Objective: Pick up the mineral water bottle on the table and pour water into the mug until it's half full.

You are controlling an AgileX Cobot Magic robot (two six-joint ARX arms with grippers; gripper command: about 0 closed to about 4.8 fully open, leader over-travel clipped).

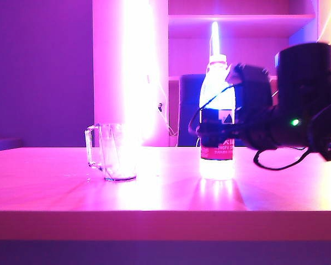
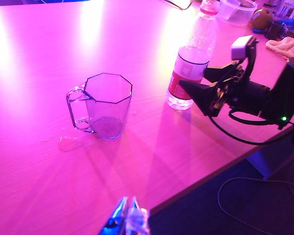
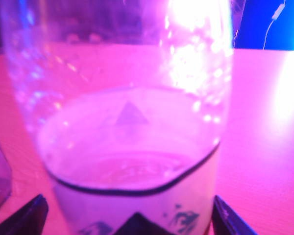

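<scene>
The mineral water bottle (image 1: 217, 118) stands upright and capped on the bench (image 1: 154, 187), at about three o'clock from the mug (image 1: 115, 152), well apart from it. The mug looks empty, so pouring is not yet begun. The right tool (image 2: 196, 93) reaches the bottle from its three o'clock side, fingers spread wide to either side of the label, not yet pinching. The left tool (image 2: 129, 215) hangs off the bench's near edge, fingertips pressed together, empty. Gripping, uncapping if needed, lifting and pouring all remain.
</scene>
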